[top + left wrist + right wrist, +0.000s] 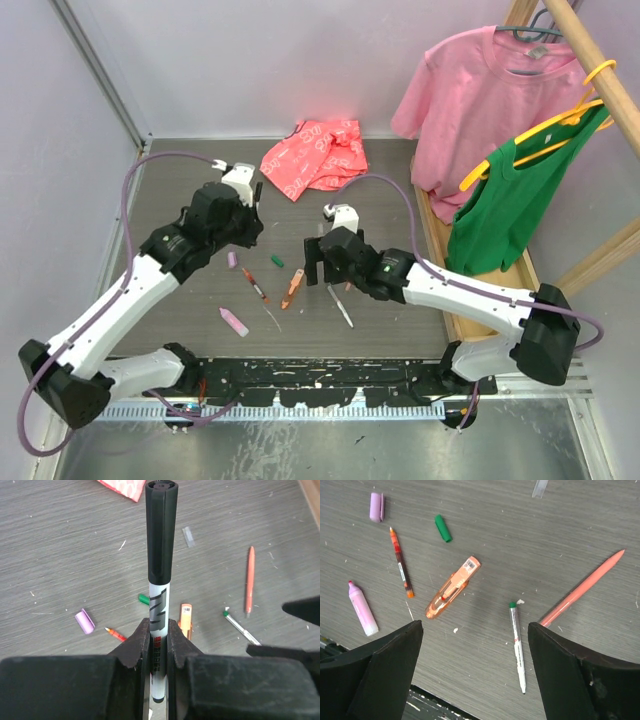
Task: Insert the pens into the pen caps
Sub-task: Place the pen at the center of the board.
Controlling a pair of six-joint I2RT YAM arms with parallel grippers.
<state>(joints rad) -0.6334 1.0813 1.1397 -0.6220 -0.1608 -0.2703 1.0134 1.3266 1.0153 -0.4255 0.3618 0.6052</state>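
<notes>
Clamped between the fingers of the left gripper (159, 647) is a white marker (158, 645) with black lettering, standing upright in the left wrist view, and a black cap (161, 530) already sits over its upper end. Beyond it on the grey table (60, 545) lie a green cap (144, 598), a lilac cap (84, 621) further left, and the orange tip of a dark red pen (115, 634) just beside the fingers.

From the right wrist view, the right gripper (475, 670) hangs above the table with its fingers spread wide apart and nothing between them. Below it lies a second white marker (517, 645) with a green tip, uncapped. Just to its right a salmon-orange pen (582, 589) lies on a slant, and to its left a short orange pen (453, 587) with a label on one end. Further left are the dark red pen (400, 562), the pink highlighter (361, 607), the lilac cap (376, 506) and the green cap (442, 528), all apart from one another.

At the far side of the table a red patterned cloth (315, 155) lies crumpled, and a pink shirt (480, 95) and a green top (515, 195) hang on a wooden rack at the right
</notes>
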